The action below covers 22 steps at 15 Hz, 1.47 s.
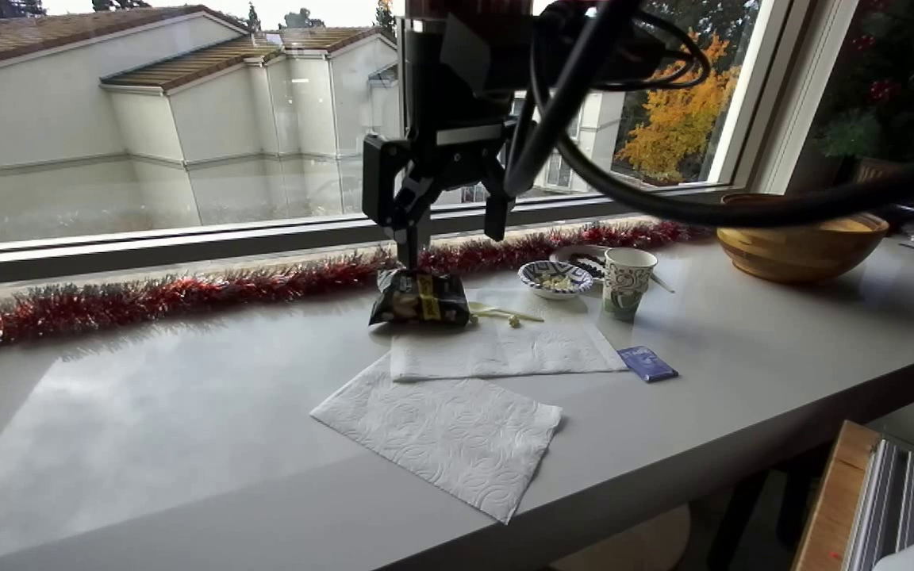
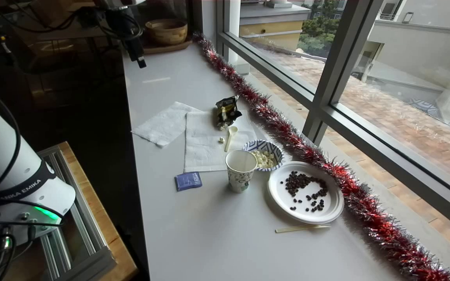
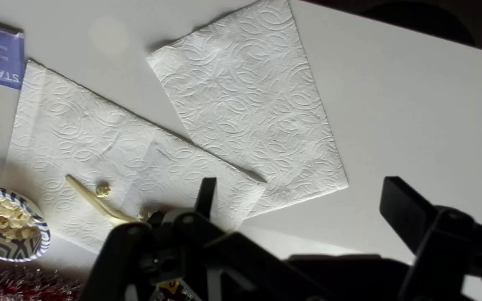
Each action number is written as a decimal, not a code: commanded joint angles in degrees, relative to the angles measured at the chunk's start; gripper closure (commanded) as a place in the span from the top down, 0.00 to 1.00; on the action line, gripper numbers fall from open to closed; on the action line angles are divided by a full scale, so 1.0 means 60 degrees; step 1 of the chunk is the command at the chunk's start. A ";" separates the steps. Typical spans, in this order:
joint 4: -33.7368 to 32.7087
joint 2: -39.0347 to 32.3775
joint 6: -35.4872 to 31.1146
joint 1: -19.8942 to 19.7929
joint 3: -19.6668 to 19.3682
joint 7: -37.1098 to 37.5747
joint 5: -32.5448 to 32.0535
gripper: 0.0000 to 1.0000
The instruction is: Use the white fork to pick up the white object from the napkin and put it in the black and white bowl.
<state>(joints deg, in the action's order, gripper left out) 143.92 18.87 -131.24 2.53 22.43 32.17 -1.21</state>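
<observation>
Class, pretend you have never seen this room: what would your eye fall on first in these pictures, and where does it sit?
Most likely the red and silver tinsel garland, running along the window side of the table in both exterior views. Next might come the black end effector, hanging open above the table. Then perhaps the dark bean-like pieces scattered on the white plate, beside the patterned bowl of popcorn.

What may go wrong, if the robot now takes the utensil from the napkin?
The pale utensil lies flat on the napkin, which the open claw might drag along. The small popcorn piece beside its handle could be pushed away. The cup stands close to the patterned bowl and might be knocked later.
</observation>
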 commanded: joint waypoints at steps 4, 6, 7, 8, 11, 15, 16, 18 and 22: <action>-0.1230 -0.0295 0.0544 -0.0059 -0.1627 -0.0380 0.0748 1.00; -0.1716 -0.0351 0.0774 -0.0260 -0.2109 -0.0397 0.0821 1.00; -0.1931 -0.0356 0.1085 -0.0394 -0.2348 -0.0451 0.0763 1.00; -0.2086 -0.0376 0.1405 -0.0577 -0.2564 -0.0487 0.0556 1.00; -0.2246 -0.0320 0.1960 -0.1124 -0.3165 -0.0757 0.0069 1.00; -0.2257 -0.0244 0.2131 -0.1653 -0.4294 -0.2523 0.0185 1.00; -0.2202 -0.0287 0.1819 -0.1767 -0.4594 -0.2989 0.0308 1.00; -0.2160 -0.0367 0.1478 -0.2044 -0.5184 -0.3795 0.0374 1.00; -0.1978 -0.0684 0.0292 -0.2630 -0.6116 -0.4853 0.0267 1.00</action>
<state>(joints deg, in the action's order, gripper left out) 131.78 16.67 -124.47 -11.15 -11.56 7.36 0.15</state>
